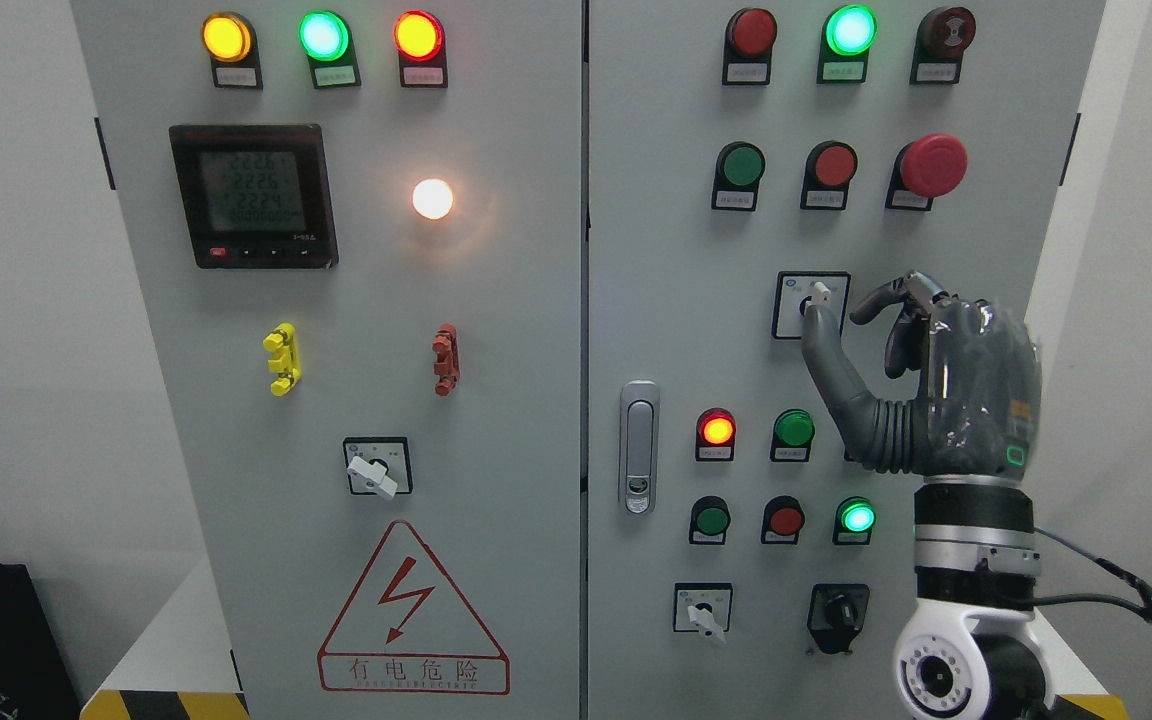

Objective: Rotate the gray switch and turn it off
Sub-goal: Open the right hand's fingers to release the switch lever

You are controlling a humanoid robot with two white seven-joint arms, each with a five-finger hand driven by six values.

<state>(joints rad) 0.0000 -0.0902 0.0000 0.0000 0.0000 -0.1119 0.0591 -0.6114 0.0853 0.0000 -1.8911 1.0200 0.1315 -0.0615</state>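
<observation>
Head view — close, square-on to the control cabinet (336, 400).

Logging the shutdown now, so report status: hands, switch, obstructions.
Right hand at the gray rotary switch, thumb touching its handle, other fingers curled, no firm grasp visible. Left hand out of view. Nothing blocking the switch.

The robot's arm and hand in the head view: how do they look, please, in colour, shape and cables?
Only the right hand shows. It is dark grey with glossy, jointed fingers, a ribbed bellows at the thumb base and a small green ring light. Below sits a silver and black banded wrist, then a white rounded joint with a dotted ring. Black cables trail right.
</observation>
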